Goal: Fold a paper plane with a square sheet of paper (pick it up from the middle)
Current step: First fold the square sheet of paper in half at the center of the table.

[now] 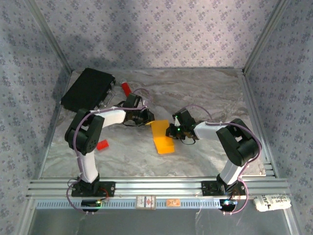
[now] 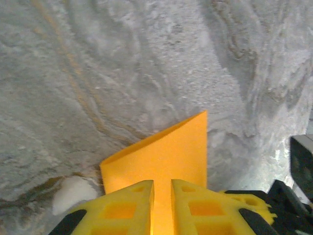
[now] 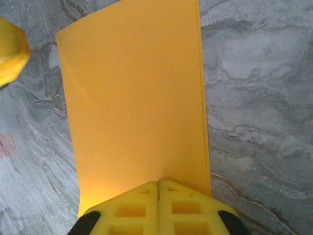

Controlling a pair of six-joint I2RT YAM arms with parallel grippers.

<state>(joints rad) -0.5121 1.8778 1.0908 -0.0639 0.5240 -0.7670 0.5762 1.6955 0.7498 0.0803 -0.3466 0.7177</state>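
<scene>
The square sheet of paper (image 1: 162, 138) is orange-yellow and folded over into a narrow strip at the table's centre. In the right wrist view the paper (image 3: 137, 98) shows a doubled edge on its right side. My right gripper (image 1: 170, 131) sits at the strip's right edge, its jaws (image 3: 159, 183) pressed together on the paper's near edge. My left gripper (image 1: 149, 121) is at the strip's far left corner. Its jaws (image 2: 162, 196) stand a narrow gap apart, and the paper (image 2: 166, 152) shows through the gap, with one corner raised off the table.
A black case (image 1: 88, 89) lies at the back left, with a red cylinder (image 1: 126, 88) beside it. A small red block (image 1: 102, 145) rests near the left arm. The metal rail (image 1: 156, 186) bounds the near edge, and patterned walls close the other sides.
</scene>
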